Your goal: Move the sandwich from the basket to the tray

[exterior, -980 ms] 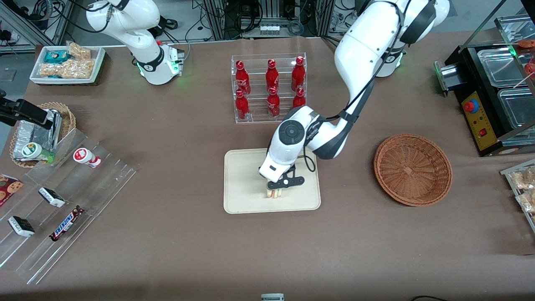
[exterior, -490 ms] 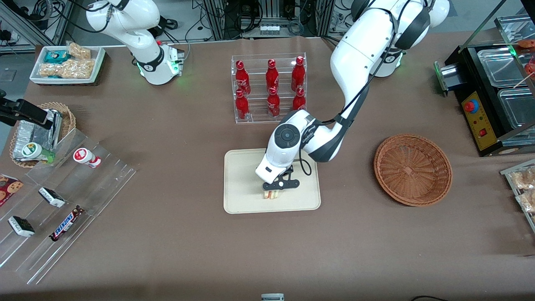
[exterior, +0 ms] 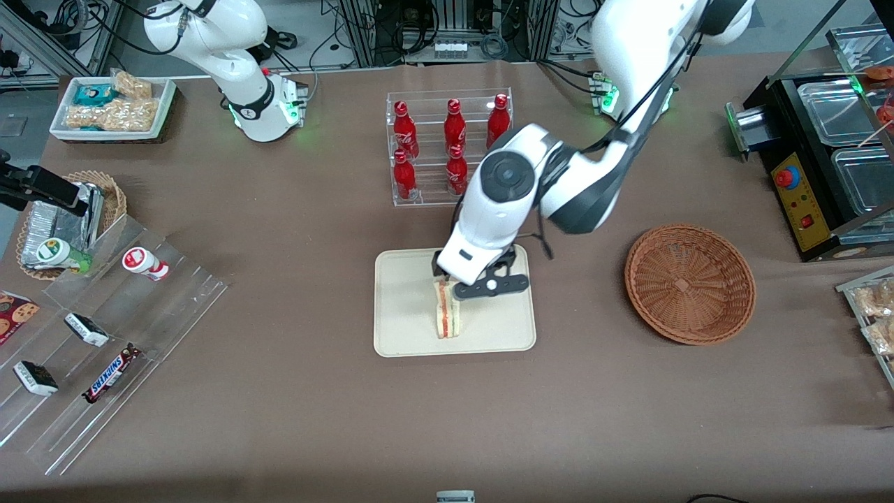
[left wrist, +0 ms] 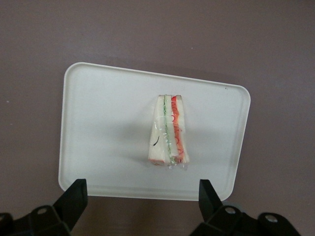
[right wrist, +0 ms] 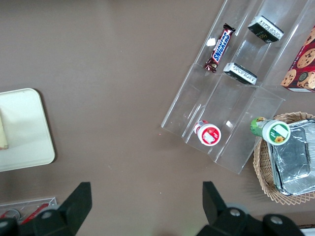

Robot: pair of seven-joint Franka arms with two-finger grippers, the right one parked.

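The sandwich [exterior: 447, 318], a pale wedge with red and green filling lines, lies on the cream tray [exterior: 405, 307] and nothing touches it. My left gripper [exterior: 457, 279] hangs above the tray, over the edge nearer the bottle rack, open with nothing between its fingers. In the left wrist view the sandwich [left wrist: 169, 132] rests near the middle of the tray [left wrist: 108, 128], well below the gripper [left wrist: 141, 196], whose black fingertips [left wrist: 74, 194] stand wide apart. The reddish-brown basket [exterior: 690, 283] sits empty toward the working arm's end of the table. The parked arm's wrist view catches a corner of the tray [right wrist: 24, 128].
A clear rack of red bottles [exterior: 450, 143] stands just farther from the camera than the tray. Acrylic racks with snack bars [exterior: 105, 335], a tan basket with foil packets [exterior: 66, 220] and a white snack bin [exterior: 112, 105] lie toward the parked arm's end. A black machine [exterior: 831, 161] stands near the basket.
The gripper, which was down on the tray around the sandwich, has opened and risen away toward the bottle rack. The sandwich now lies free on the tray.
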